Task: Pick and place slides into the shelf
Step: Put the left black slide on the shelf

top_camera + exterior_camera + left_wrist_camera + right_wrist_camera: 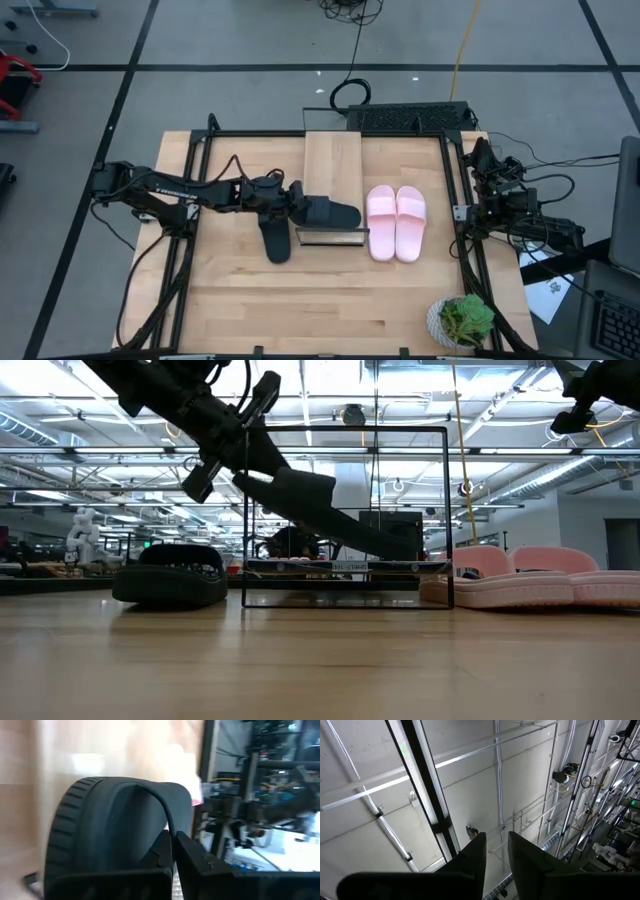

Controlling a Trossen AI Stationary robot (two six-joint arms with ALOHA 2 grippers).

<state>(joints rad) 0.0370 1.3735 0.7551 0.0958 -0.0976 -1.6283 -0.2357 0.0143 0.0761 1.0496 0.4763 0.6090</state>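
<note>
Four slides show from above: the left gripper (298, 200) holds one black slide (330, 213) at the shelf's (333, 160) near end, its heel end free. The other black slide (275, 240) lies on the table (300, 300) just left of the shelf, and the pink pair (396, 222) lies side by side just right of it. A potted plant (462, 322) sits at the near right corner; the rest of the near half is bare wood. The right arm (505, 195) waits folded at the table's right edge.

From table height, the held slide (330, 510) hangs tilted, heel down inside the shelf frame (346, 515), and the board beneath carries nothing else.

The left wrist camera shows the fingers (200, 860) clamped on the slide's strap (125, 815).

The right wrist camera shows its fingers (495, 855) a narrow gap apart, empty, pointed at the ceiling.
</note>
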